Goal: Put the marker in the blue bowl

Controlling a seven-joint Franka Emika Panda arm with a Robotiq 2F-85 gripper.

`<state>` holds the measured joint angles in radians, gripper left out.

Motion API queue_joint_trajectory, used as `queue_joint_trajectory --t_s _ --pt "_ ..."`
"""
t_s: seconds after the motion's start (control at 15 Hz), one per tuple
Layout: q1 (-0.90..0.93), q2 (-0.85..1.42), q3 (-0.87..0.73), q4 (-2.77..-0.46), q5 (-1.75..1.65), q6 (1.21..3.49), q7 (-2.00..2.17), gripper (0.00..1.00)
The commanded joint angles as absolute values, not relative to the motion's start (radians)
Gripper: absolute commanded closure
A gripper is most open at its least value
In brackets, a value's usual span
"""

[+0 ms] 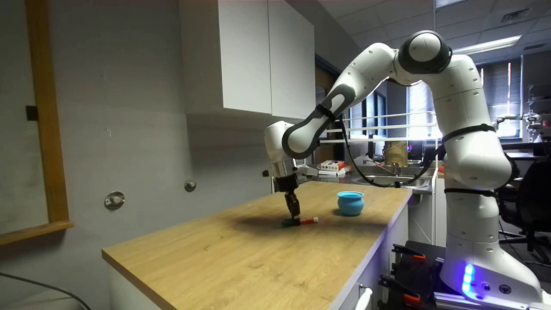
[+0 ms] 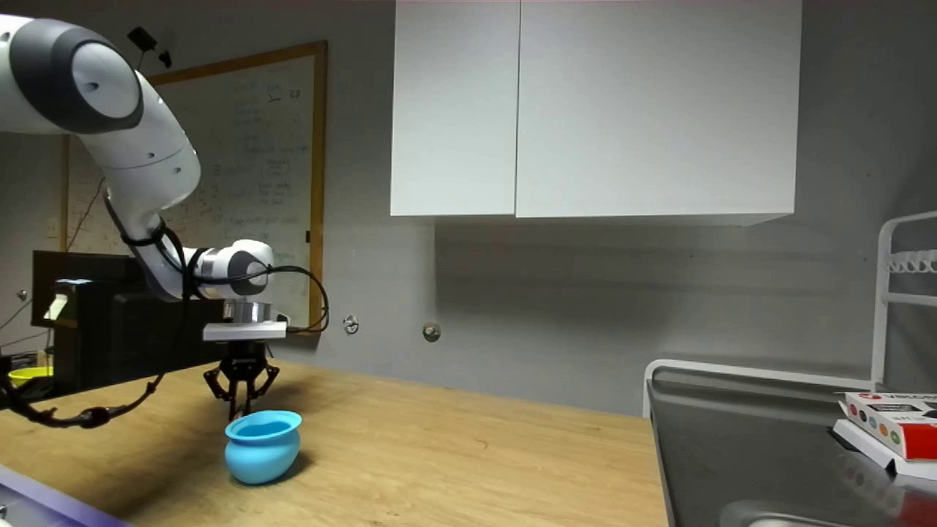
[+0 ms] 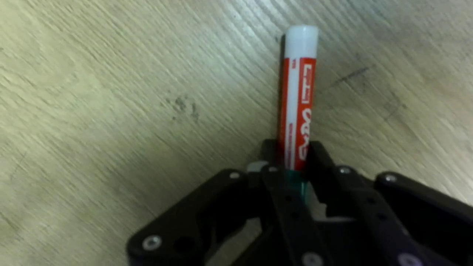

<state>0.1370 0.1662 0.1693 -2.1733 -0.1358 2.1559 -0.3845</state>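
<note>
The marker point(image 3: 298, 99) is between the 2 fingers point(image 3: 320, 159) of the tool point(image 3: 294, 157), low at the desk point(image 1: 258, 258); in the wrist view 1 end reaches past them. The bowl point(image 1: 351, 204) stands apart on the desk: right of the tool in an exterior view; before it, slightly right, in an exterior view where the whiteboard point(image 2: 256, 168) is behind the tool, the wall cabinet point(image 2: 607, 110) above right.

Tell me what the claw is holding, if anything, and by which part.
The claw grips the marker by its red barrel, near the green end.
</note>
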Motion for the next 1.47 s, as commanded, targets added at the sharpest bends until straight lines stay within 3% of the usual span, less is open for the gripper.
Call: queue_joint_trajectory --t_s 0.0,0.53,1.4 --pt "0.138 0.16 0.164 -2.17 -0.153 2.143 -0.357 0.92" --pt "0.125 -0.041 0.144 -2.318 -0.123 2.2 -0.222 0.92" --pt "0.106 -0.4 0.191 -2.68 -0.03 2.525 0.373 0.93"
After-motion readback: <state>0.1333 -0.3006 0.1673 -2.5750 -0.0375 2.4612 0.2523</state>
